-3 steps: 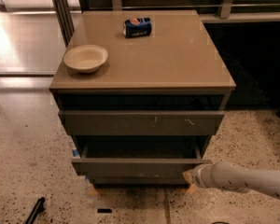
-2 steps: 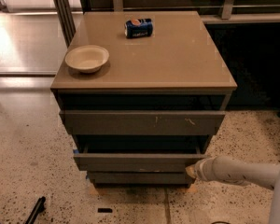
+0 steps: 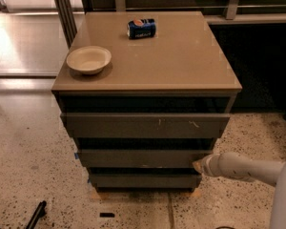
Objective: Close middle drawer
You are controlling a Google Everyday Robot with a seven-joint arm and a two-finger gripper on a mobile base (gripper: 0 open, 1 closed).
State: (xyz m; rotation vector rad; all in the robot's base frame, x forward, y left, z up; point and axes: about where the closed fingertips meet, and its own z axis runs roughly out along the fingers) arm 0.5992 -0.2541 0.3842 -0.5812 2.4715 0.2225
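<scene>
- Three drawer fronts are stacked under the cabinet top (image 3: 181,56). The middle drawer (image 3: 143,157) sits between the wider top drawer (image 3: 145,125), which has pale scratches, and the narrower bottom drawer (image 3: 144,180).
- A dark gap shows above the middle drawer's front, but it looks fully in.
- My gripper (image 3: 198,166) is at the right end of the middle drawer's front and touching it. I cannot tell whether it is clenched or released.
- My pale arm (image 3: 243,168) reaches in low from the right, above the speckled floor (image 3: 28,151).
- On the cabinet top, a cream bowl (image 3: 88,59) sits near the left edge. A blue can (image 3: 141,28) lies on its side near the back, well apart from the bowl.
</scene>
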